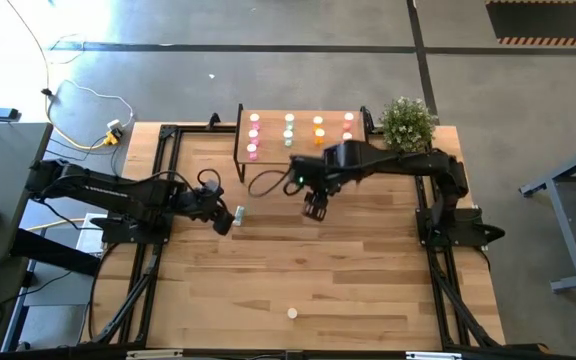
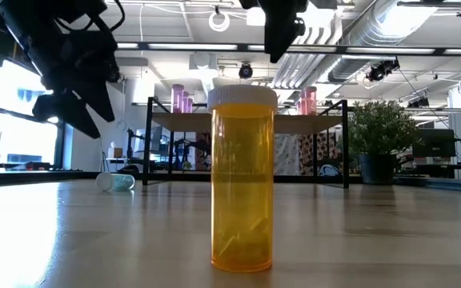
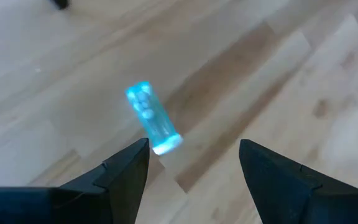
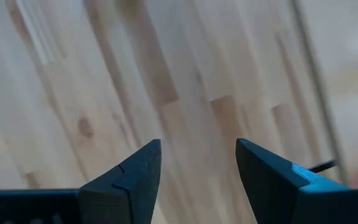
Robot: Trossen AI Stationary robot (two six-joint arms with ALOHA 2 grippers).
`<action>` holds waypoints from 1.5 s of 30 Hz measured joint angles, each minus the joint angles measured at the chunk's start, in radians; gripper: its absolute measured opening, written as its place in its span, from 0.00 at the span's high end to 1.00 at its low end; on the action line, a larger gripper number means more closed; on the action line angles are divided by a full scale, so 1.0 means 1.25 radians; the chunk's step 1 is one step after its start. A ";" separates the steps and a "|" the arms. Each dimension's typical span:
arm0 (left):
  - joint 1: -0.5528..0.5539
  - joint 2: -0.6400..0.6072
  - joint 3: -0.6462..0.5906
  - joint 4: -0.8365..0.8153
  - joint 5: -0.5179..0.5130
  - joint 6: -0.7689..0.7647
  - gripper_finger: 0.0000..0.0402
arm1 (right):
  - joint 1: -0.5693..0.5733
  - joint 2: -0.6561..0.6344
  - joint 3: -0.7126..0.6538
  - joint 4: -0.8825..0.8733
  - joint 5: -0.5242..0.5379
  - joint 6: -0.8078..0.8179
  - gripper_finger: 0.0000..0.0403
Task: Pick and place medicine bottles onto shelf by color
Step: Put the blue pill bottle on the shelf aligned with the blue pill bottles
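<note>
The left gripper (image 3: 193, 163) points down at the wooden tabletop (image 3: 278, 74), its two dark fingers (image 3: 124, 177) spread wide apart with nothing between them. Just beyond the gap, nearer one finger, a small clear bottle (image 3: 151, 118) lies on its side on the planks, glowing blue-green in this view. Its white cap end is toward the fingers and lies well below the fingertips, not touching them. A few small round pills show inside the far end of the bottle.
</note>
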 joint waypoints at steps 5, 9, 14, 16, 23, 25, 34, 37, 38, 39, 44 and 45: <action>0.000 0.049 0.000 0.008 -0.055 -0.037 0.40 | -0.050 0.000 0.029 -0.010 0.000 -0.066 0.51; 0.000 0.101 0.000 0.021 -0.053 -0.076 0.40 | -0.089 0.000 0.035 -0.017 0.000 -0.087 0.51; -0.001 0.163 0.000 0.066 -0.053 -0.091 0.40 | -0.126 0.000 0.035 -0.023 0.000 -0.090 0.51; -0.001 0.182 0.000 0.087 -0.053 -0.092 0.40 | -0.137 0.000 0.035 -0.023 0.000 -0.104 0.51; -0.001 0.240 0.000 0.105 -0.053 -0.123 0.40 | -0.155 0.000 0.035 -0.020 -0.001 -0.130 0.51; -0.001 0.252 -0.001 0.106 -0.054 -0.132 0.40 | -0.155 0.000 0.035 -0.020 -0.001 -0.137 0.51; -0.001 0.320 0.000 0.138 -0.057 -0.132 0.40 | -0.155 0.000 0.035 -0.017 -0.002 -0.145 0.51; -0.001 0.341 0.000 0.137 -0.050 -0.132 0.40 | -0.155 0.000 0.035 -0.017 -0.002 -0.145 0.51; -0.001 0.346 0.000 0.138 -0.050 -0.132 0.40 | -0.155 0.000 0.035 -0.017 -0.002 -0.145 0.51; -0.001 0.350 0.001 0.138 -0.051 -0.132 0.40 | -0.155 0.000 0.035 -0.017 -0.002 -0.145 0.51; -0.001 0.355 0.001 0.137 -0.054 -0.124 0.45 | -0.155 0.000 0.035 -0.017 -0.001 -0.152 0.51; -0.001 0.354 0.001 0.135 -0.054 -0.123 0.47 | -0.155 0.000 0.035 -0.016 -0.001 -0.155 0.51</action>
